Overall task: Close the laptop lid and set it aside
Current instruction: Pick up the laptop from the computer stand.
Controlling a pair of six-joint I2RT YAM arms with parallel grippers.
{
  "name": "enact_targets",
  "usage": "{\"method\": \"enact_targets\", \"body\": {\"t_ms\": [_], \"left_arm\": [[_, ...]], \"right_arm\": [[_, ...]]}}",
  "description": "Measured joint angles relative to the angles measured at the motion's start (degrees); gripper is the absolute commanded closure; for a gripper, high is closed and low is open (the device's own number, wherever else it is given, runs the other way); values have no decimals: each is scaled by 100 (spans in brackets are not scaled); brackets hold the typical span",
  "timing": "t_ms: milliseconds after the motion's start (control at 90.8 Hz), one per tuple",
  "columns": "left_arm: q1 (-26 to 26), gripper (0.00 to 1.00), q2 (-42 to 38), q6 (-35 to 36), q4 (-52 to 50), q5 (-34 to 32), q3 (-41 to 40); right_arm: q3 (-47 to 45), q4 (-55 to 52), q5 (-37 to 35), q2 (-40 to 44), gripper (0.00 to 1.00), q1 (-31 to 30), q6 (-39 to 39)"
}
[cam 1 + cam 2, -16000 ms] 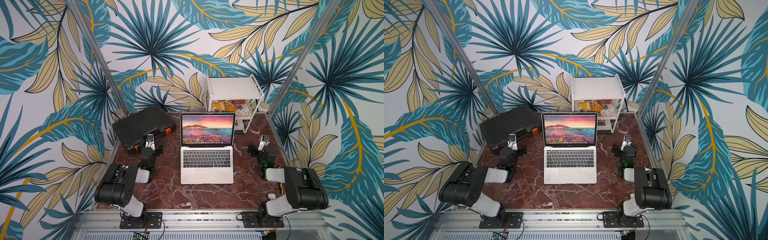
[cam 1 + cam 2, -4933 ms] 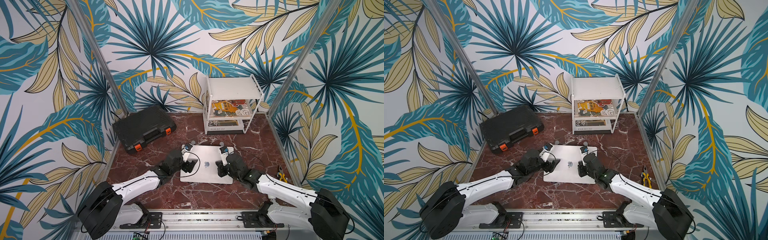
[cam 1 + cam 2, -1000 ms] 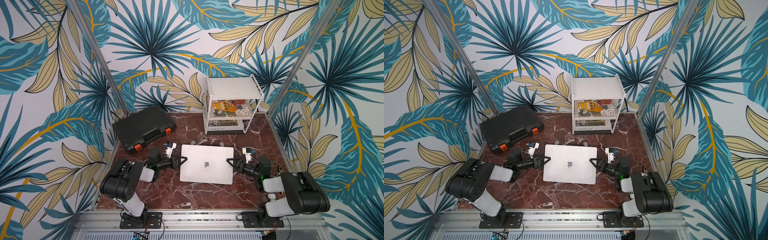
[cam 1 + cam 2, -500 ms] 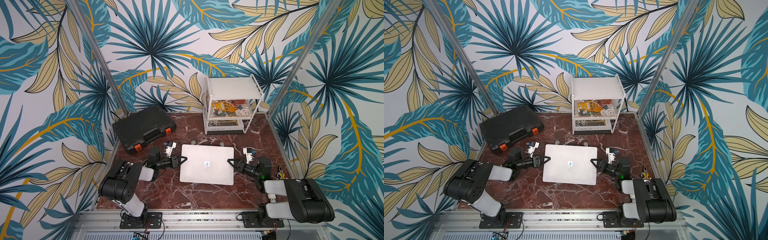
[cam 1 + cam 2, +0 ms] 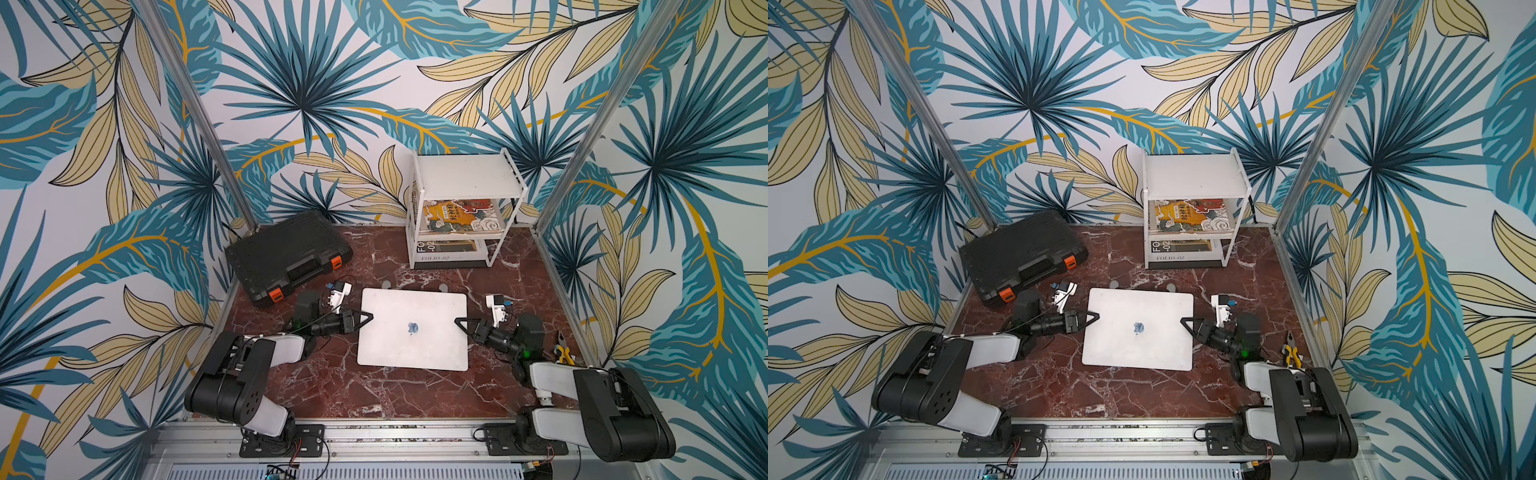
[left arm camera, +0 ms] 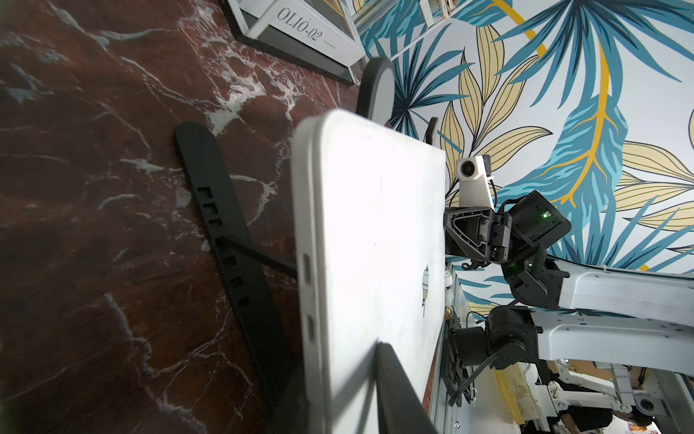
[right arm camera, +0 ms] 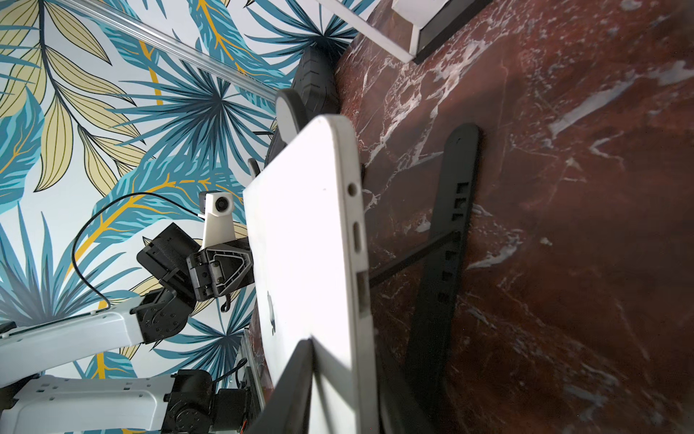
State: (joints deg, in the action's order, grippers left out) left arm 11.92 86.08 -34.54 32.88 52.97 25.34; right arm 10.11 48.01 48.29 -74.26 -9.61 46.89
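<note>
at lower centre of both top views, the left gripper (image 5: 370, 317) and right gripper (image 5: 457, 320) are clamping opposite side edges of the closed silver laptop (image 5: 411, 345).

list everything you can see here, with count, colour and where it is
laptop: 1, silver-white, lid shut, table centre, on the stand
stand: 1, black, under the laptop
case: 1, black with orange latches, back left
rack: 1, white, back right
books: 2, one orange-patterned on the rack's middle shelf, one white on its bottom shelf
pliers: 1, yellow handles, right edge of the table
table: 1, red-brown marble
left pincer: 1, black, clamped on the laptop's left edge
right pincer: 1, black, clamped on its right edge
</note>
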Motion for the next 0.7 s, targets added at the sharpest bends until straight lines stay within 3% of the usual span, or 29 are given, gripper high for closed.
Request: {"method": "enact_targets", "body": {"t_ms": [297,705], "left_arm": [[-7,82,-452,-39,-514,-20,85],[-9,82,-1019,111,-1394,17,743]], "right_arm": [[79,-675,-118,782,71,-105,118],[450,-1410,-205,1657,66,-136,964]]}}
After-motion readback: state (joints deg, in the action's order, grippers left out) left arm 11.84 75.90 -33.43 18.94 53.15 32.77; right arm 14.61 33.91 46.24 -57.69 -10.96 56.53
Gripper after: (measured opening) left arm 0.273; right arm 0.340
